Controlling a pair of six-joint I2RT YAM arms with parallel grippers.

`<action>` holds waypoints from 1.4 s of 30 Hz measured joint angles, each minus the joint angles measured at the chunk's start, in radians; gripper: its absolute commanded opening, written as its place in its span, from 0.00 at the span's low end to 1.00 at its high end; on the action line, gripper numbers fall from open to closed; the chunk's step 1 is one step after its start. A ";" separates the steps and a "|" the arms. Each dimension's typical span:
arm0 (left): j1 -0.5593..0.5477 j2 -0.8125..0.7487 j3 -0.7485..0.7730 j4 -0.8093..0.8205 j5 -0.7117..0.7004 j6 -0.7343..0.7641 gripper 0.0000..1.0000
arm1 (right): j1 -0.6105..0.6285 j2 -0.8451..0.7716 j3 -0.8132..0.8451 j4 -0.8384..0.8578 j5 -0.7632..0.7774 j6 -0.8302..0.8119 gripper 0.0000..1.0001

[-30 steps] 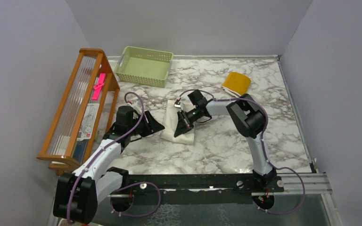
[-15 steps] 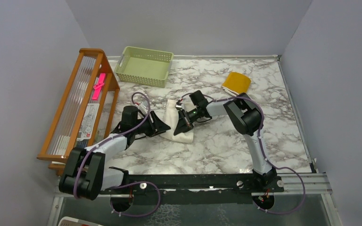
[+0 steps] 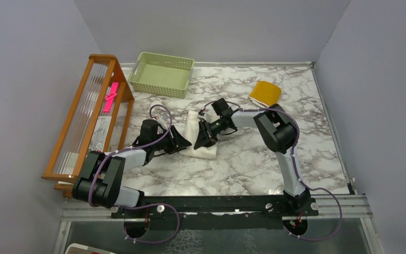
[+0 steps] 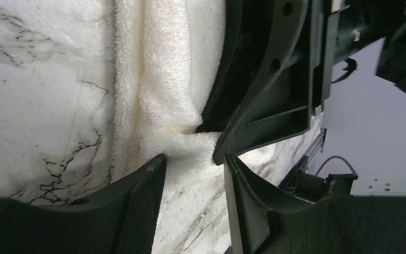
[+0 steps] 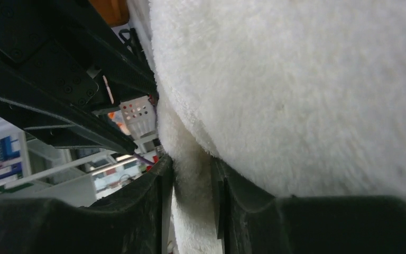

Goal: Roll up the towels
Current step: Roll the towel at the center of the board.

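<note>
Right gripper point(image 5: 190, 172) was opening to let go of a fold of the plain cream-white cloth towel point(image 3: 208, 153), mid marble-patterned table point(image 3: 243, 164). Left gripper point(image 4: 194, 161) was narrow at its edge, grip unclear. So crowded, they risked colliding, and an uneven tug would have skewed the roll. The mustard-yellow cloth towel point(image 3: 265, 92) lay well apart.

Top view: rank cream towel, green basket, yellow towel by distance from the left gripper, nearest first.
1. cream towel, right at the left gripper, centre of the table.
2. green basket, back left.
3. yellow towel, back right.
</note>
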 measured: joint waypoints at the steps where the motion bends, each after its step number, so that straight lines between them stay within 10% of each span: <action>1: 0.000 0.005 -0.002 0.006 -0.005 0.001 0.51 | 0.000 -0.017 0.001 -0.024 0.022 -0.005 0.37; 10: 0.000 0.013 -0.032 0.053 -0.027 0.010 0.42 | -0.009 -0.320 -0.065 -0.147 0.378 -0.199 0.53; 12: -0.001 0.019 -0.032 0.059 -0.027 0.012 0.42 | -0.008 -0.439 -0.133 -0.103 0.446 -0.241 0.87; 14: -0.001 0.029 -0.032 0.068 -0.026 0.012 0.42 | -0.003 -0.589 -0.242 -0.007 0.515 -0.282 1.00; 21: -0.002 0.041 -0.030 0.080 -0.026 0.012 0.41 | 0.297 -0.927 -0.648 0.432 0.695 -0.752 0.98; 30: -0.002 0.045 -0.027 0.082 -0.026 0.012 0.41 | 0.514 -0.740 -0.727 0.522 0.999 -1.271 0.79; 42: -0.002 0.065 -0.003 0.064 -0.023 0.013 0.41 | 0.522 -0.566 -0.609 0.504 1.135 -1.427 0.52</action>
